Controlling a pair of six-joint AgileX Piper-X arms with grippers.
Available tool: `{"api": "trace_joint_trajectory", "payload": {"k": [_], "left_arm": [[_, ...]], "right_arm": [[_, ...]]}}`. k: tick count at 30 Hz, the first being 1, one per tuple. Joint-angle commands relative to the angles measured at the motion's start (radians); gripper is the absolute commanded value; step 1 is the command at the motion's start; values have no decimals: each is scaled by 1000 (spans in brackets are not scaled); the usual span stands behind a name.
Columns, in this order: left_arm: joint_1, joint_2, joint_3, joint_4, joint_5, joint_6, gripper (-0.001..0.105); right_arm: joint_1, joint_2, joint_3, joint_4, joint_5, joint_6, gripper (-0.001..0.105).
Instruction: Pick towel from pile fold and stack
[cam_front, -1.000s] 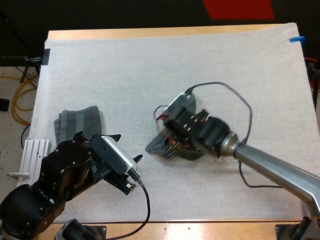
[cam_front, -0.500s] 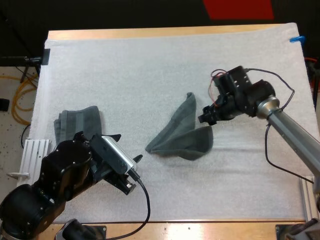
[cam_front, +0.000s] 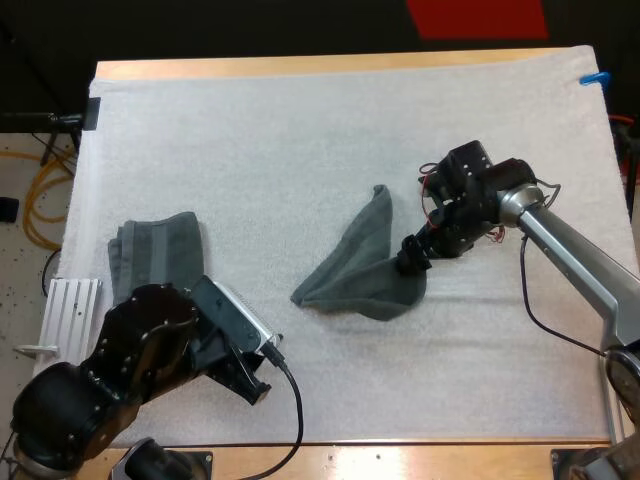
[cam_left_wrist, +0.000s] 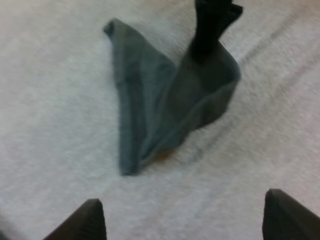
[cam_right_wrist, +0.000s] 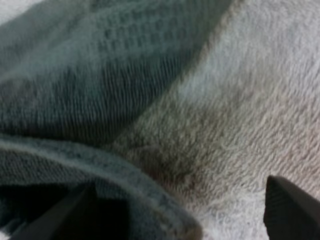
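Note:
A crumpled dark grey-green towel (cam_front: 352, 270) lies in the middle of the white mat (cam_front: 300, 140), drawn into a long fold with a wider flap at its right. My right gripper (cam_front: 411, 256) is down at that flap's right edge. Its fingers (cam_right_wrist: 287, 207) stand wide apart, open, with the towel's rim (cam_right_wrist: 135, 185) lying between them near one finger. My left gripper (cam_front: 258, 368) hovers near the mat's front left, open, looking at the towel (cam_left_wrist: 165, 110) from a distance; the right arm's gripper (cam_left_wrist: 212, 25) touches the towel's far flap there.
A folded stack of towels (cam_front: 155, 248) sits at the mat's left, just beyond my left arm. A white ribbed part (cam_front: 70, 300) lies off the mat's left edge. Bare mat stretches behind and to the right of the crumpled towel.
My right gripper left the towel's top, swung out to the right, and has now come down at the towel's right edge. The left arm shifted slightly toward the front.

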Motion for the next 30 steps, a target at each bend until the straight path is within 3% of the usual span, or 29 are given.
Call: {"api": "trace_joint_trajectory", "payload": {"k": [1, 4, 13, 20, 25, 30], "left_arm": [[-1, 2, 3, 0, 20, -7, 62], [-1, 2, 18, -4, 69, -7, 62], [-1, 4, 24, -4, 91, -7, 62], [-1, 4, 24, -4, 91, -7, 62], [-1, 4, 24, -10, 91, -7, 62], [-1, 4, 24, -10, 94, -7, 62]], "right_arm": [[1, 2, -4, 7, -23, -20, 65], [1, 20, -4, 7, -68, -23, 59], [1, 40, -4, -3, -83, -22, 0], [1, -51, -4, -27, -55, -19, 0], [-1, -193, -20, -85, 60, -19, 0], [-1, -333, -62, -153, 275, -19, 0]]}}
